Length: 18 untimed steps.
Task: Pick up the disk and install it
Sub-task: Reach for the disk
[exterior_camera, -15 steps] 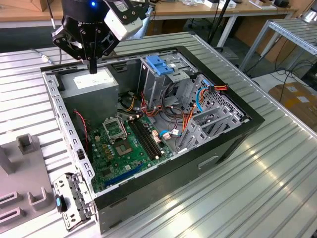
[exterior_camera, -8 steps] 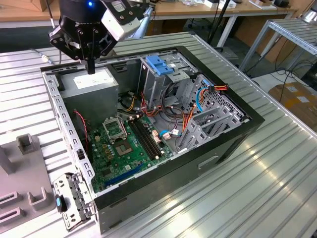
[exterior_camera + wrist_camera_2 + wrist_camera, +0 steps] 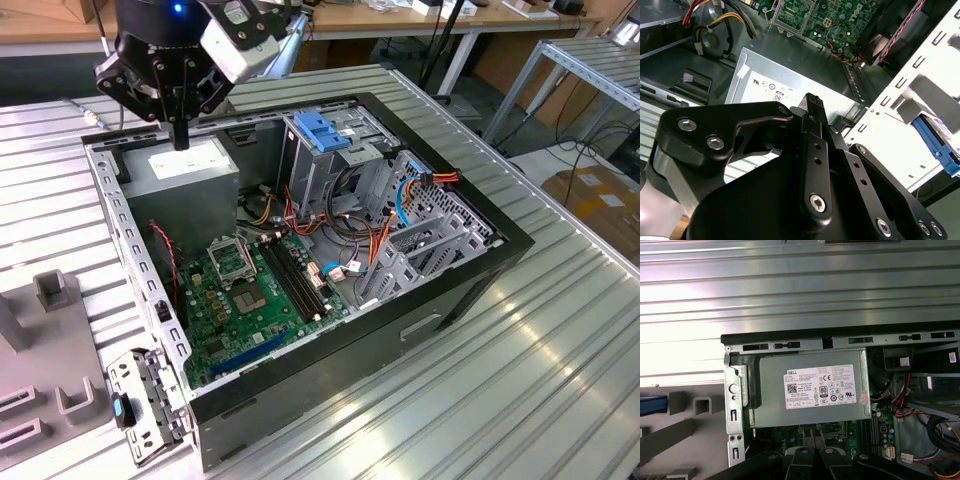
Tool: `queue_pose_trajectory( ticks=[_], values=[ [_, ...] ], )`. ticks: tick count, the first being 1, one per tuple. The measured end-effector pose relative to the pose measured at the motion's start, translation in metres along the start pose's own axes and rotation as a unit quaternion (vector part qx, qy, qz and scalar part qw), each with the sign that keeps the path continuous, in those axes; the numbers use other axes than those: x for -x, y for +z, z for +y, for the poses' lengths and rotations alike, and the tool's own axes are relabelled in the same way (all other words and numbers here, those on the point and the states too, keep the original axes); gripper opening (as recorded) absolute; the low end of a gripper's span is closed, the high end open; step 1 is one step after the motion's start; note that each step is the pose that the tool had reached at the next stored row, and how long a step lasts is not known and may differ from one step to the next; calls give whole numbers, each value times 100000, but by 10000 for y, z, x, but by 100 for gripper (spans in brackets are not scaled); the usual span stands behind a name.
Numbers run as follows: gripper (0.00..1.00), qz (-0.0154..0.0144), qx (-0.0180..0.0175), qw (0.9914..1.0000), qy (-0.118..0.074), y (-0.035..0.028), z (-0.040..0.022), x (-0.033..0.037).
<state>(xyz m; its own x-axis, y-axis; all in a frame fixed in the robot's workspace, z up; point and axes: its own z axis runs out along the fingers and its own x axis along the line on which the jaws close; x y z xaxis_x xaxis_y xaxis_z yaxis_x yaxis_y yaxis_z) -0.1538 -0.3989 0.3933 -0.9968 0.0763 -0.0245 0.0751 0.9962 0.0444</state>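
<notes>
The disk, a silver hard drive in a bright blue plastic carrier rail (image 3: pixel 936 148) (image 3: pixel 650 405), lies outside the open black computer case (image 3: pixel 400 340). In the first wrist view its blue edge sits just beside the grey moulded blocks of a fixture (image 3: pixel 695 405) (image 3: pixel 50 300) on the ribbed aluminium bench (image 3: pixel 500 400). It is well apart from my black claw (image 3: pixel 181 140) (image 3: pixel 812 102) (image 3: pixel 815 455), which is closed and holds nothing. The claw points down inside a corner of the case, over the grey metal power supply with the white label (image 3: pixel 185 165) (image 3: pixel 810 387). Further in are the green motherboard (image 3: pixel 250 290) and the tall metal drive cage topped by a blue latch (image 3: pixel 320 130).
</notes>
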Motion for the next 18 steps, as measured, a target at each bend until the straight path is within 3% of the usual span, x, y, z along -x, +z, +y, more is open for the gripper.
queue_pose_trajectory(
  ticks=[18],
  values=[
    [11, 0, -1, 100000, -1, -2, -5, -71]
  ],
)
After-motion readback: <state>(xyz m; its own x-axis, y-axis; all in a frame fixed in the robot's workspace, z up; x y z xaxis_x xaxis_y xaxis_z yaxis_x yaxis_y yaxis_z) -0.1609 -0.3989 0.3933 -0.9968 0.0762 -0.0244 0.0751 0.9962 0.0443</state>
